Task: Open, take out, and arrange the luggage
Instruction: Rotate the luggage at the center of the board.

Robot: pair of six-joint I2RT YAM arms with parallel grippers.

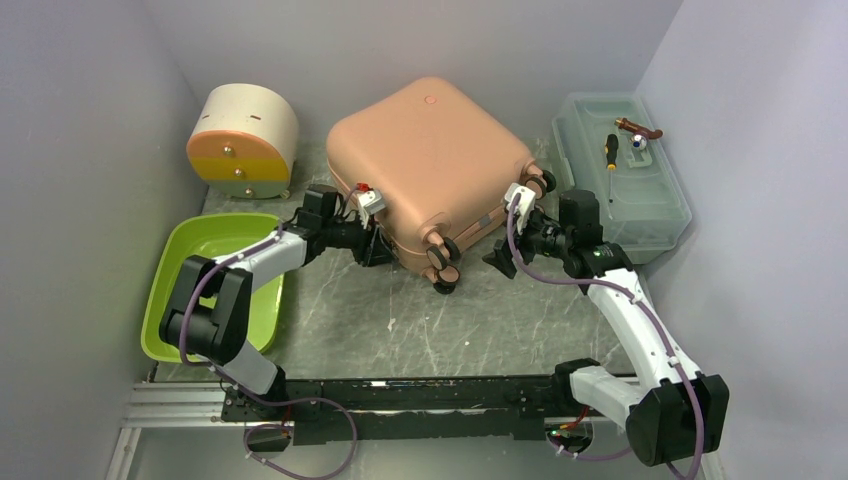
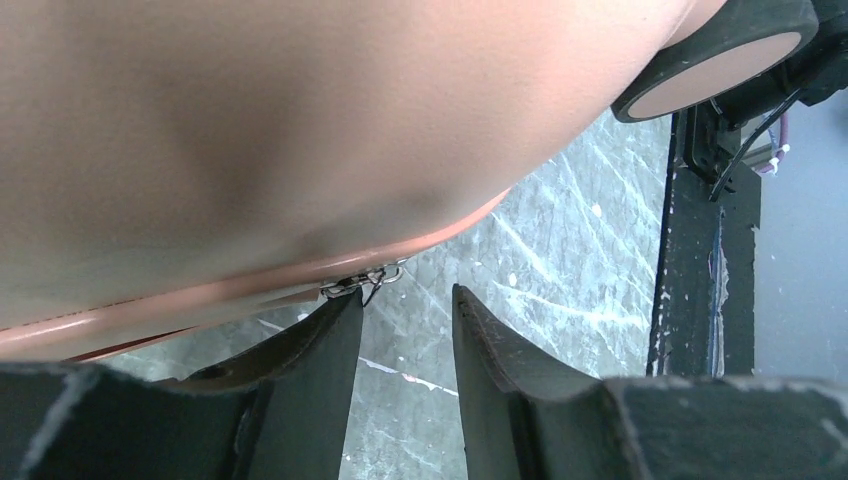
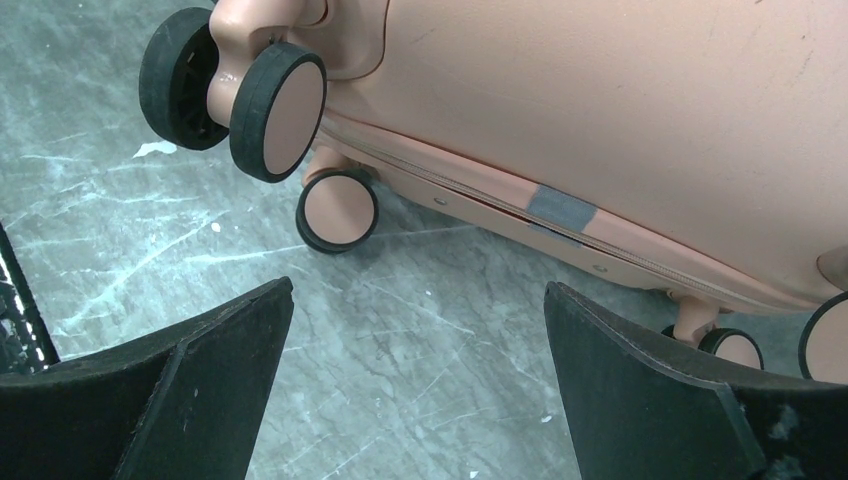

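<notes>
The salmon-pink luggage [image 1: 430,160] lies flat and zipped at the back middle of the table, its dark wheels [image 1: 440,265] toward me. My left gripper [image 1: 375,245] is at its near-left edge. In the left wrist view the shell [image 2: 300,120] fills the top, and the metal zipper pull [image 2: 365,280] hangs at the tip of one finger [image 2: 335,340]. The left gripper [image 2: 405,300] has a narrow gap with nothing in it. My right gripper [image 3: 418,290] stands wide open over bare table beside the wheels [image 3: 280,110], facing the zipper seam and a grey patch [image 3: 560,208].
A lime-green tray [image 1: 215,285] sits at the left under the left arm. A cream half-round box [image 1: 243,140] stands at the back left. A translucent toolbox [image 1: 620,175] with a screwdriver [image 1: 611,152] on its lid stands at the right, close to the right arm. Walls close three sides.
</notes>
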